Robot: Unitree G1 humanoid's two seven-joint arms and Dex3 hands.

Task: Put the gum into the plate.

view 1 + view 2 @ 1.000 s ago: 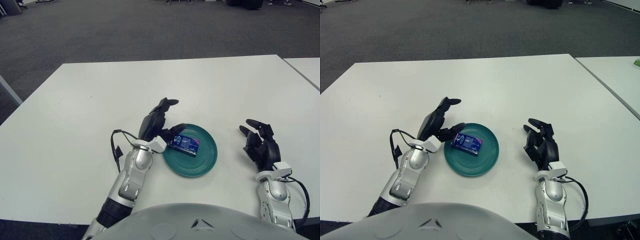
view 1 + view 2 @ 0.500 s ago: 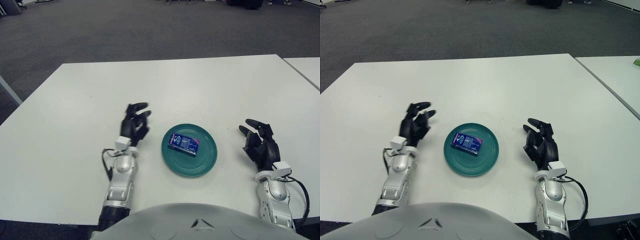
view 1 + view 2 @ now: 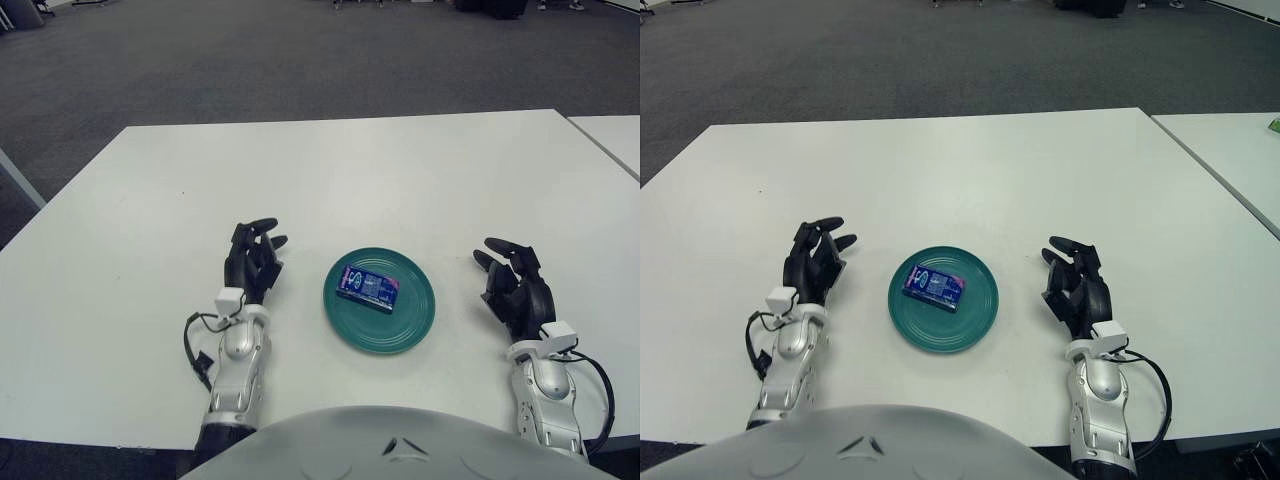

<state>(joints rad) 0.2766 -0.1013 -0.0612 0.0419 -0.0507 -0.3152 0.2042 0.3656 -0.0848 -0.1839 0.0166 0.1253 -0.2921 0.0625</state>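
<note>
A blue gum pack [image 3: 368,288] lies flat inside the round teal plate [image 3: 412,318] near the table's front edge. Left of the plate, my left hand [image 3: 252,258] stands well apart from it, its dark fingers relaxed and holding nothing. On the other side of the plate my right hand [image 3: 512,283] shows with fingers spread, also holding nothing. Neither hand touches the plate or the gum.
The plate stands on a white table [image 3: 340,170] that stretches far back and to both sides. A second white table [image 3: 612,135] adjoins at the right across a narrow gap. Grey carpet floor lies beyond.
My left hand has let go of the gum in the plate and drawn back to the left, away from the plate. The right hand shifted only slightly.
</note>
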